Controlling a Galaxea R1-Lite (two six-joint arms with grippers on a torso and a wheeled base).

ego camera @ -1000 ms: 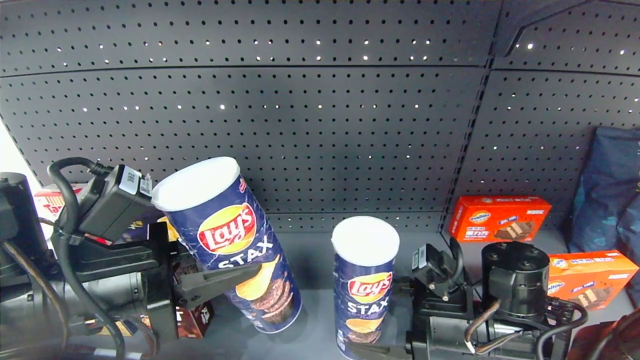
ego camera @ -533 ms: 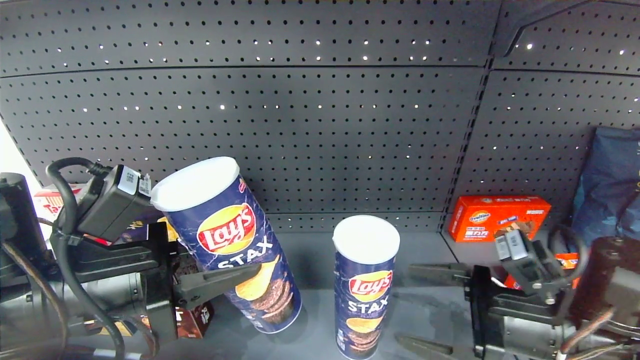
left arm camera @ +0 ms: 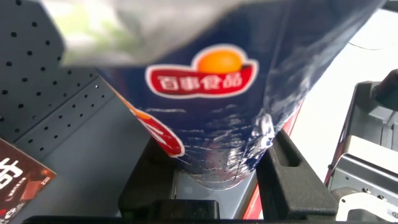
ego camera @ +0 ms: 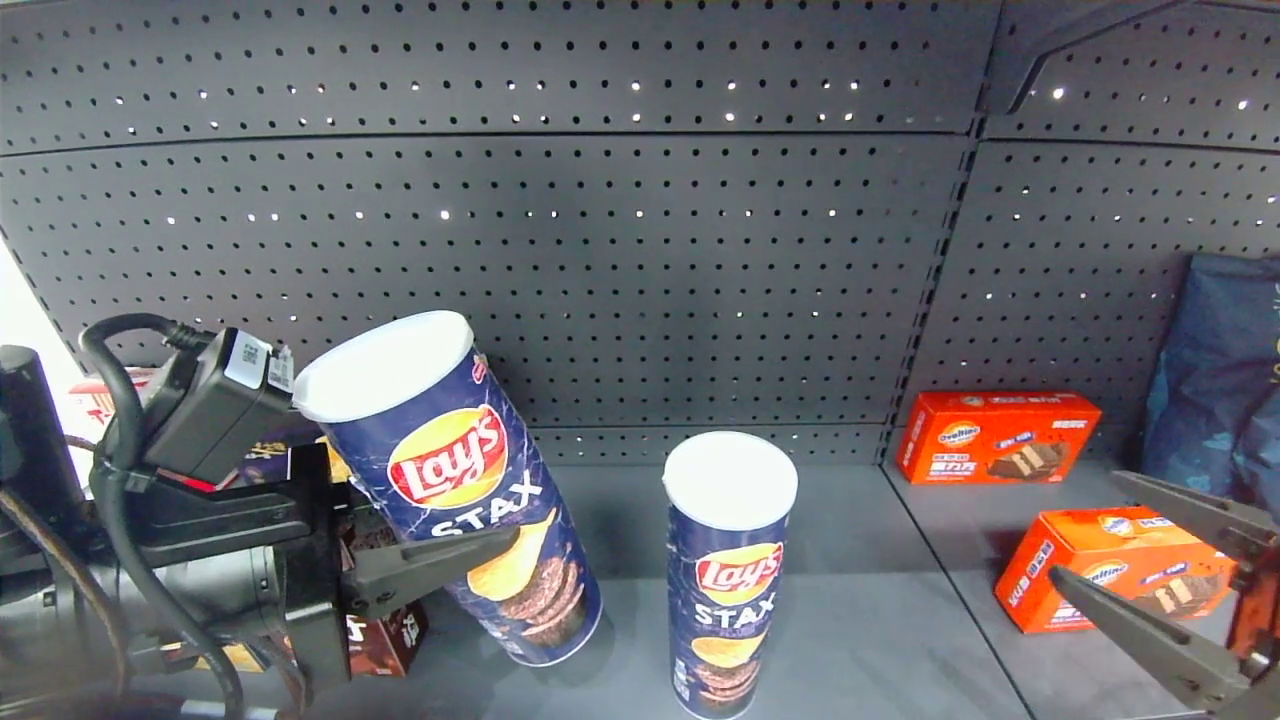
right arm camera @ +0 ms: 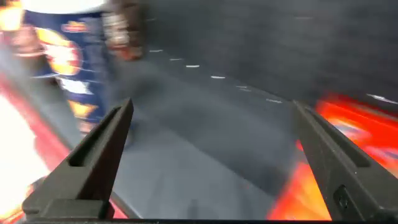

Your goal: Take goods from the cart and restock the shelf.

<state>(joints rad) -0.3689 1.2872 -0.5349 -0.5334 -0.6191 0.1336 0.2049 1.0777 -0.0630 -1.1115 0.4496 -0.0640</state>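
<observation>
Dim light is falling on the upright can [ego camera: 730,570]; behind it, pinpoints are glowing through the pegboard [ego camera: 640,250]; left of it, soft shadow is pooling; motion blur is smearing the right wrist view.

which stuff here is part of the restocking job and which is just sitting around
Job:
tilted can, held in the left gripper
upright can on the shelf
right gripper, open

Lying about:
back orange box
front orange box
blue bag
brown box
</observation>
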